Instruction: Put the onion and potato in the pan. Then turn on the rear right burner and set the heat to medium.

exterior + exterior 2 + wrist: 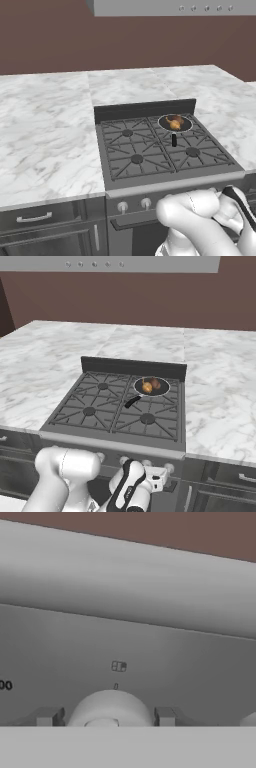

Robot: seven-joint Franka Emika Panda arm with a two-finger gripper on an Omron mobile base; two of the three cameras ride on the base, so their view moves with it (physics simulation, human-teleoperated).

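Note:
The pan (162, 121) (165, 390) sits on the rear right burner (196, 129) (173, 398), its black handle (174, 140) pointing toward the stove front. Inside it lie the golden onion (176, 125) (147, 387) and the reddish-brown potato (172, 119) (155, 384), side by side. My gripper (107, 716) (164, 474) is low at the stove's front panel. Its two fingertips (50, 716) stand on either side of a round grey knob (110, 704), closed against it. In the left base view my arm hides the gripper.
Two more knobs (122, 206) (146, 203) sit on the left of the front panel. Marble counter (45, 130) (220, 391) flanks the stove on both sides. A range hood (175, 7) hangs above. A drawer handle (34, 218) is at the lower left.

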